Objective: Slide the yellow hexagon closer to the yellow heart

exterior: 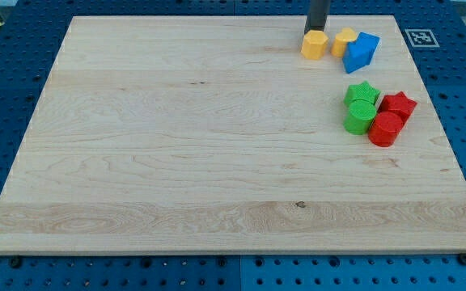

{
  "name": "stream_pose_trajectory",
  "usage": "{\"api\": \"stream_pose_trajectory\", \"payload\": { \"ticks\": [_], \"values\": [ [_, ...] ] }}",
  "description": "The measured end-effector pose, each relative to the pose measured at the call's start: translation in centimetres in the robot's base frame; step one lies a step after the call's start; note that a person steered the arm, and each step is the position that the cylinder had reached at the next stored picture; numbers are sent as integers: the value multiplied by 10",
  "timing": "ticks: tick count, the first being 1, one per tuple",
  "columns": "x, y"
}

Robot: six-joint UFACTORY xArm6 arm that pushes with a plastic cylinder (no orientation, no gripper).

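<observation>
**Rod end effector at the yellow hexagon, table's upper right.**
My tip (317, 31), a bare jawless rod, touches the small yellow hexagonal block (314, 44) at twelve o'clock; yellow heart-shaped block (345, 40) just beside at three o'clock. Seemingly light, rigid, free-sliding: push its nine-o'clock face.

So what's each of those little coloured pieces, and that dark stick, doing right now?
My tip: down at the yellow hexagon's top edge.
Yellow hexagon: flat on the board, right beside the yellow heart.
Yellow heart: flat, against the blue block.
Blue block: flat, shape unclear.
Green star: flat, above the green cylinder.
Green cylinder: upright.
Red star: flat.
Red cylinder: upright.
</observation>
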State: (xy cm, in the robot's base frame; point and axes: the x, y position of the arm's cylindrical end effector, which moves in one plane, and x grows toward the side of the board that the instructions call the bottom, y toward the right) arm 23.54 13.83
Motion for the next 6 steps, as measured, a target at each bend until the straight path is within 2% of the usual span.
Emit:
{"api": "stream_pose_trajectory", "payload": {
  "ticks": [1, 2, 6],
  "values": [
    [-4, -30],
    [27, -46],
    [39, -21]
  ]
}}
